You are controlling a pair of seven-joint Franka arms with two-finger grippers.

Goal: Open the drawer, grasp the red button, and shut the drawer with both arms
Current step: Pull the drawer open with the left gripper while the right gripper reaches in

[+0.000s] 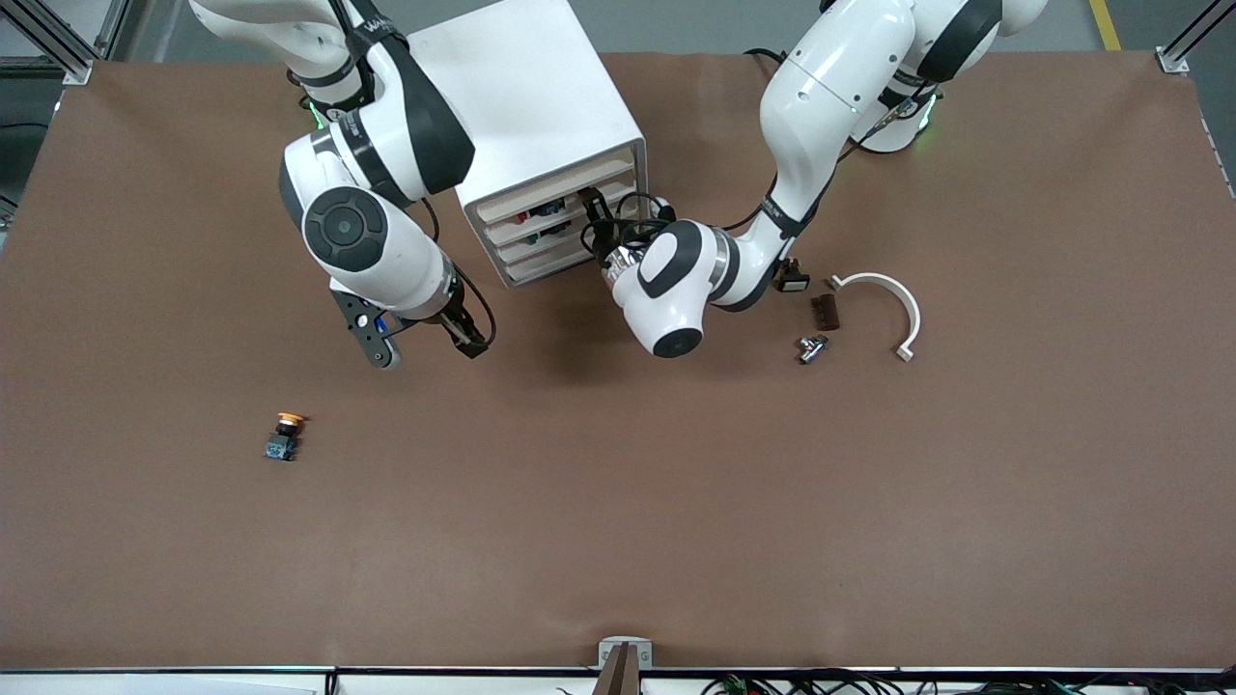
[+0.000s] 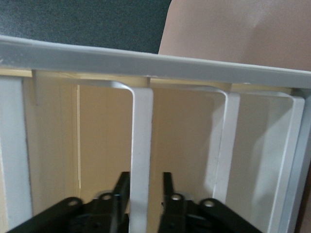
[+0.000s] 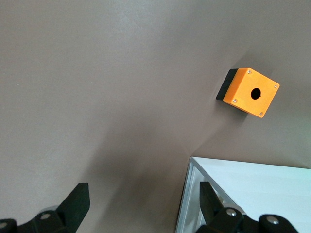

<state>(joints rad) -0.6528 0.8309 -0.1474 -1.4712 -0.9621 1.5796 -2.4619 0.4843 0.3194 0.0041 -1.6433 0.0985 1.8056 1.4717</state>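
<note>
here the left gripper [image 2: 142, 194] has its fingers pinching a drawer [image 1: 537, 220] front in the cabinet [image 1: 526, 116], ready to pull; the right gripper [image 1: 425, 338] waits over the table beside the cabinet, fingers spread.

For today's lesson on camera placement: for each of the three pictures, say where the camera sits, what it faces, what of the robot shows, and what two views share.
Front view: high, across the table, facing both arms and the white cabinet.
Left wrist view: on the left arm, facing the cabinet's drawer fronts; left gripper straddles a drawer handle.
Right wrist view: on the right arm, looking down on table, an orange cube; right gripper open.
Shared: all three show the cabinet.
</note>
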